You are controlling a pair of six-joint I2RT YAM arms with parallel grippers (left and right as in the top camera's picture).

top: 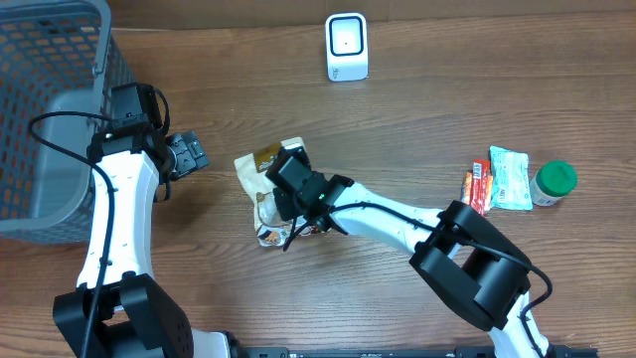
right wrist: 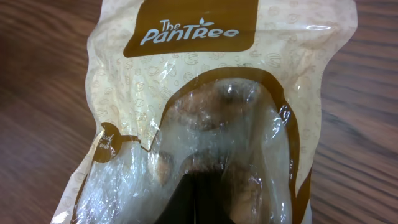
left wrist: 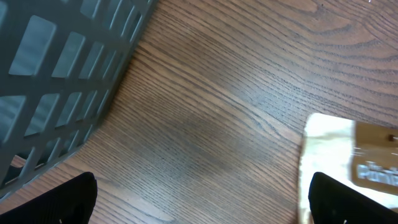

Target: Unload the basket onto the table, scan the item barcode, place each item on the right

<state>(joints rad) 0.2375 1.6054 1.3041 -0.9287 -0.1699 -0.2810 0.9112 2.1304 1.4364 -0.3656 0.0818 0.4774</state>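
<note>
**Step in hand: item pick-up, ahead of presentation to the scanner.**
The right gripper (top: pixel 283 184) is closed, apparently pinching the film of the pastry bag (top: pixel 253 174), which lies mid-table; the left gripper (top: pixel 189 154) stands wide and empty beside the basket (top: pixel 50 119). The bag's long axis runs far-to-near, slightly tilted, brown header toward the scanner (top: pixel 347 47), printed face up. No barcode shows, so the next move likely calls for lifting and turning the bag toward the scanner window.

Holding the left arm still beside the basket, left end effector (top: pixel 191 154) gaping wide. Reaching the right arm leftward across the middle, right end effector (top: pixel 286 194) pinching fully closed.
</note>
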